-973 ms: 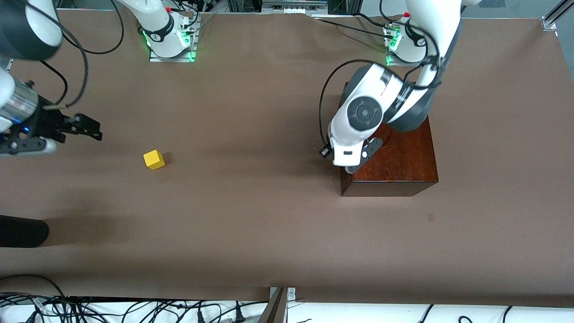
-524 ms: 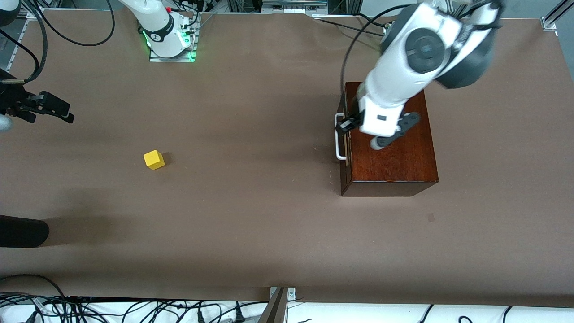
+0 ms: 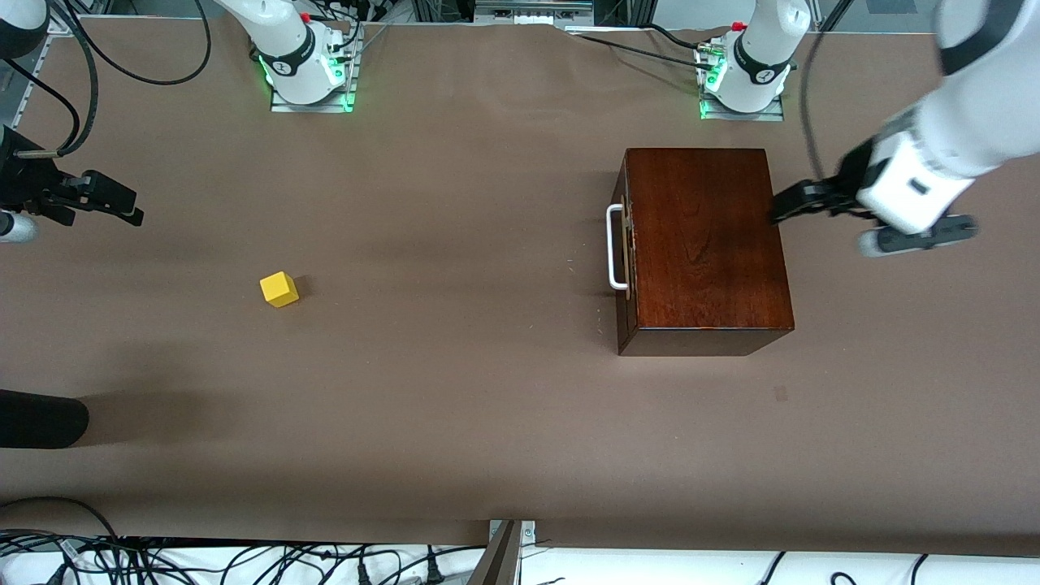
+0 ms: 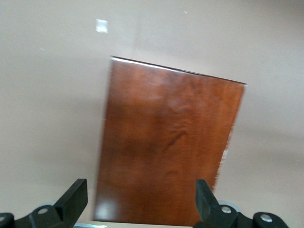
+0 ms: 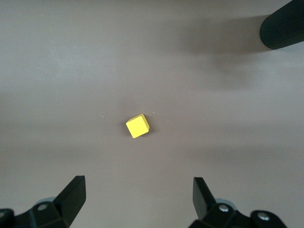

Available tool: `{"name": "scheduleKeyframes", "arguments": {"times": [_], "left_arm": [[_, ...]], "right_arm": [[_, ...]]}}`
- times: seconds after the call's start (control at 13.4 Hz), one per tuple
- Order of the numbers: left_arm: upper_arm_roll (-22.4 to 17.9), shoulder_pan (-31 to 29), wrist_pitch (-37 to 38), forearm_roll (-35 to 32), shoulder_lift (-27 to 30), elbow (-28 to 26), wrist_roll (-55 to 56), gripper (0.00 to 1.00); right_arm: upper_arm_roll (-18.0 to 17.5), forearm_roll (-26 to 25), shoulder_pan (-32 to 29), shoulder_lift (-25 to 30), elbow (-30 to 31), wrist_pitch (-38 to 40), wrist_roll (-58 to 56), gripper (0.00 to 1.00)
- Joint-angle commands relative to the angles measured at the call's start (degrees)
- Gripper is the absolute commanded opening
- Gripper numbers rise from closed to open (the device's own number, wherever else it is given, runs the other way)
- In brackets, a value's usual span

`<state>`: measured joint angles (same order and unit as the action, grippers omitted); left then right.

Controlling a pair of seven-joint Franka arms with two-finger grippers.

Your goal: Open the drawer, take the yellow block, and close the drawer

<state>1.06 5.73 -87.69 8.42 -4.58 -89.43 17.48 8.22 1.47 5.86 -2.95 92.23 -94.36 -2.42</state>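
Observation:
The drawer (image 3: pixel 624 244) sits shut in the dark reddish-brown box (image 3: pixel 703 244), its white handle (image 3: pixel 615 248) facing the right arm's end of the table. My left gripper (image 3: pixel 792 207) hangs open and empty in the air over the box's edge at the left arm's end; its wrist view looks down on the box top (image 4: pixel 171 147) between the open left gripper (image 4: pixel 141 194). The yellow block (image 3: pixel 279 288) lies alone on the table toward the right arm's end. My right gripper (image 3: pixel 122 203) hovers open by that table end, with the block (image 5: pixel 137 126) ahead of the right gripper (image 5: pixel 139 190).
A black cylinder (image 3: pixel 41 418) pokes in over the table edge at the right arm's end, nearer the front camera than the block, and also shows as the cylinder (image 5: pixel 282 28) in the right wrist view. A small pale mark (image 3: pixel 780 394) lies on the brown table cover (image 3: pixel 455 366).
The left gripper opened, left the drawer's handle and swung up across the box toward the left arm's end. The right gripper drew back toward its table end. Block and drawer stayed put.

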Motion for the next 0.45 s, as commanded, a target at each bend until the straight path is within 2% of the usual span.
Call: {"name": "scheduleKeyframes", "arguments": {"times": [0.0,0.37], "left_arm": [[1.0,-0.6,0.5,-6.6,3.1,-1.4,-4.9,1.0],[0.8,-3.9,0.1,-7.5,3.5,-1.1,-10.5,1.0]], "right_arm": [[-0.7,-0.9,-0.7,0.3,0.0,1.5,0.9,1.0],[-0.6,-2.7,-0.8,0.2,-0.2,1.5,0.9,1.0]]}}
